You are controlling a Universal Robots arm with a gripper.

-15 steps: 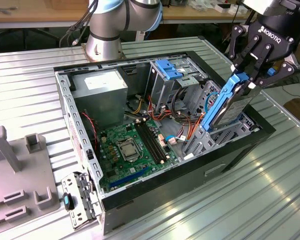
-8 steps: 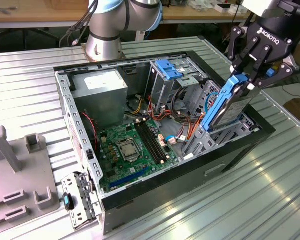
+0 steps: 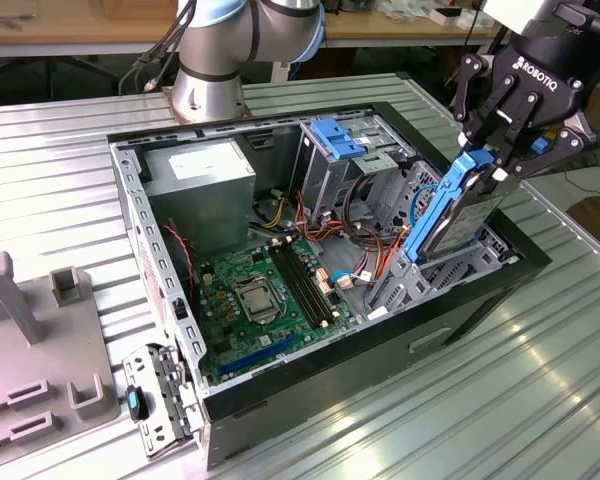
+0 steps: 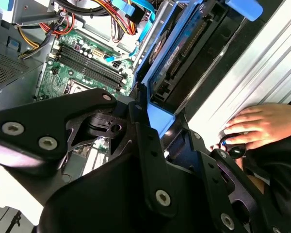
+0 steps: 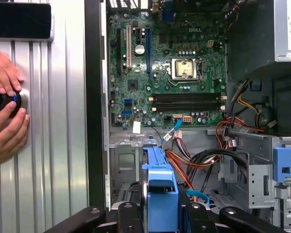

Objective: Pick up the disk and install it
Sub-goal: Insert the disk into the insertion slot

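Observation:
My black gripper [image 3: 492, 165] is shut on the upper end of the disk [image 3: 450, 215], a grey drive in a bright blue carrier. The disk hangs steeply tilted, its lower end down among the drive bay's metal walls at the exterior view's right end of the open computer case [image 3: 160, 290]. In the second wrist view the disk [image 4: 184, 43] stretches away from the gripper [image 4: 157, 127] toward the case edge. The first wrist view has the carrier's blue end [image 5: 160, 189] clamped between black fingers [image 5: 128, 216], above orange and black cables.
Inside the case lie a green motherboard [image 3: 265, 295], a grey box with a white label [image 3: 200, 180], a wide blue latch [image 3: 335, 135] and loose cables [image 5: 199, 160]. A person's hands [image 5: 5, 111] rest on the ribbed metal table [image 3: 500, 400]. A grey fixture [image 3: 30, 350] stands at the exterior view's left.

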